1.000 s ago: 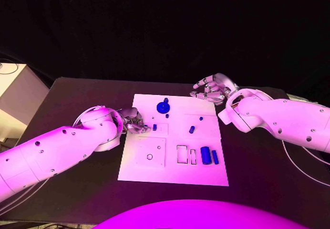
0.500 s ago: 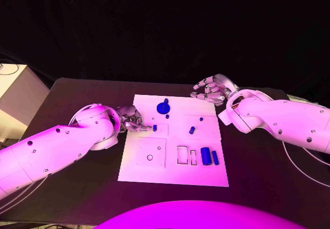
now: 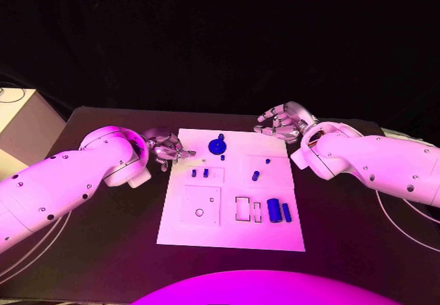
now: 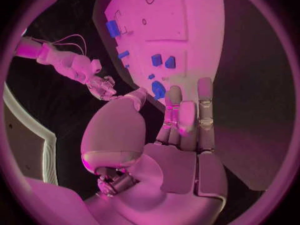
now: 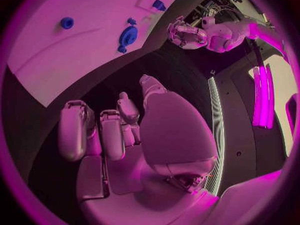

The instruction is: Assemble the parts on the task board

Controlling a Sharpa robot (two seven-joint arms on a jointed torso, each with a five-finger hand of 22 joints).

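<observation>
The white task board (image 3: 229, 229) lies mid-table. On it sit a round blue disc (image 3: 217, 144) near the far edge, two small blue pegs (image 3: 193, 172) side by side near the left edge, and two blue cylinders (image 3: 273, 206) at the right. My left hand (image 3: 165, 147) hovers just off the board's far left corner, fingers apart and holding nothing; in its wrist view the fingers (image 4: 187, 115) stretch toward the disc (image 4: 158, 90). My right hand (image 3: 284, 122) hangs over the table beyond the far right corner, loosely curled and empty (image 5: 119, 130).
Rectangular recesses (image 3: 243, 206) and a square panel with a hole (image 3: 200, 206) mark the board's near half. Other small blue pieces (image 3: 255, 175) stand mid-board. A pale cabinet (image 3: 18, 121) stands off the table's left side. Black table surrounds the board.
My left hand has drawn back from the board's left edge toward the far corner. A second small blue peg now shows beside the first. The right hand stays put.
</observation>
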